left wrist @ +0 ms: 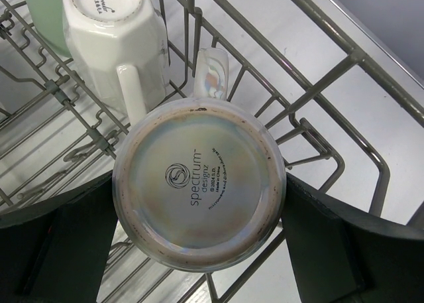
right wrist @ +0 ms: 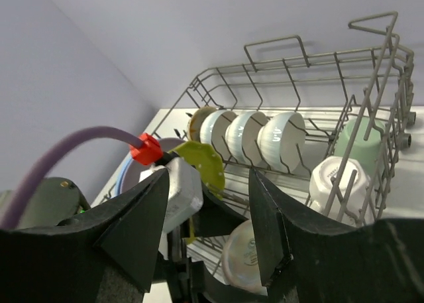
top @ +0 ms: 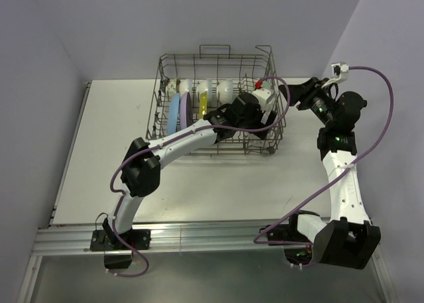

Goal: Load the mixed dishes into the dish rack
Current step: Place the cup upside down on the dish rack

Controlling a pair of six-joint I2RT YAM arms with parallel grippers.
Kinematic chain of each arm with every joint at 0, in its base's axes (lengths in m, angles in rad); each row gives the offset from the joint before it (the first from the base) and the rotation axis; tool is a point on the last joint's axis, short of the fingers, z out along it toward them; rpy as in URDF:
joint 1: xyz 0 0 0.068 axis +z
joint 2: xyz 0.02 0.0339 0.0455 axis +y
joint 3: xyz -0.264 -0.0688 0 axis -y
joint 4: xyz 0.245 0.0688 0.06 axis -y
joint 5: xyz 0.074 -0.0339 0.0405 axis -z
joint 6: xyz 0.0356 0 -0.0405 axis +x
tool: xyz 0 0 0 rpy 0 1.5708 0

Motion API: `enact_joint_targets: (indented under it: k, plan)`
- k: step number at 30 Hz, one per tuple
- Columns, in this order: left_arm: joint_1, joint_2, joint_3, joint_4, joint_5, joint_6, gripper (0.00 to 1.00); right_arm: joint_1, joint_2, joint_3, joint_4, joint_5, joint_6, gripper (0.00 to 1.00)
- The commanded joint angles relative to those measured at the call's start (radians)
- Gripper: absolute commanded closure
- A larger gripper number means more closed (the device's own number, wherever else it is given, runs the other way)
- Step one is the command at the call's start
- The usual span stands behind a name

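The dish rack (top: 215, 55) sits toward 12 o'clock on the bench (top: 106, 150). At its 9 o'clock end the blue plate (top: 173, 114), the lavender plate (top: 183, 111) and the yellow-green plate (top: 203, 104) stand on edge. The white bowls (right wrist: 281, 137) line its 12 o'clock side.

The left claw (left wrist: 199, 183) reaches down into the 3 o'clock end. It is spread as wide as it goes, one finger on each side of an upturned mug (left wrist: 197, 197). That mug rests base-up on the wires beside the white mug (left wrist: 112, 44) and the pale green cup (left wrist: 43, 18). Whether the pads touch its wall I cannot tell.

Every dish I can see is in the rack, so this looks like the last placement, at the point of letting go. The next move calls for a straight lift of the left claw, clear of the mug's handle and the rack's wires, without tipping it.

The right claw (top: 299, 94) hangs outside the rack at 3 o'clock, half open and holding nothing.
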Motion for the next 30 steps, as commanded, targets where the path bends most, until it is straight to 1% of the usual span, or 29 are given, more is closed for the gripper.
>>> enact_joint_targets:
  k: [1,4,5,7,8,10,12,13,15,17,20,22,23,25,30]
  plan:
    - [-0.028,-0.030,-0.008,0.062,0.113,-0.044,0.01,-0.011,-0.018,0.078,-0.039,0.028,0.003,0.41]
    - [-0.024,-0.029,-0.005,0.075,0.119,-0.039,0.01,-0.020,-0.003,0.093,-0.154,0.043,-0.112,0.40]
    - [-0.022,-0.026,-0.002,0.075,0.121,-0.038,0.01,-0.019,0.008,0.104,-0.221,0.046,-0.192,0.39]
    - [-0.021,-0.024,0.001,0.078,0.124,-0.035,0.01,-0.020,0.017,0.124,-0.294,0.083,-0.256,0.39]
    - [-0.019,-0.024,0.003,0.082,0.127,-0.033,0.01,-0.022,0.028,0.133,-0.358,0.104,-0.303,0.39]
    - [-0.016,-0.020,0.004,0.084,0.130,-0.030,0.02,-0.025,0.042,0.161,-0.449,0.195,-0.322,0.39]
    - [-0.013,-0.020,0.003,0.091,0.133,-0.029,0.02,-0.029,0.082,0.208,-0.518,0.239,-0.324,0.39]
    - [-0.013,-0.018,0.003,0.093,0.136,-0.023,0.02,-0.032,0.123,0.225,-0.588,0.267,-0.321,0.39]
    - [-0.013,-0.020,-0.005,0.101,0.142,-0.016,0.01,-0.034,0.170,0.288,-0.667,0.282,-0.319,0.39]
    - [-0.011,-0.024,-0.013,0.107,0.147,-0.003,0.01,-0.034,0.233,0.327,-0.748,0.235,-0.345,0.39]
    - [-0.010,-0.023,-0.017,0.110,0.149,0.014,0.01,-0.031,0.266,0.363,-0.779,0.177,-0.363,0.39]
    - [-0.010,-0.023,-0.016,0.111,0.142,0.023,0.01,-0.025,0.287,0.394,-0.806,0.180,-0.368,0.38]
    - [-0.008,-0.021,-0.014,0.113,0.142,0.027,0.02,-0.019,0.313,0.406,-0.840,0.183,-0.370,0.36]
    - [-0.005,-0.015,-0.010,0.116,0.144,0.034,0.02,-0.015,0.341,0.432,-0.897,0.175,-0.383,0.36]
    - [-0.005,0.014,0.032,0.104,0.161,0.057,0.02,0.018,0.346,0.417,-0.912,0.094,-0.425,0.35]
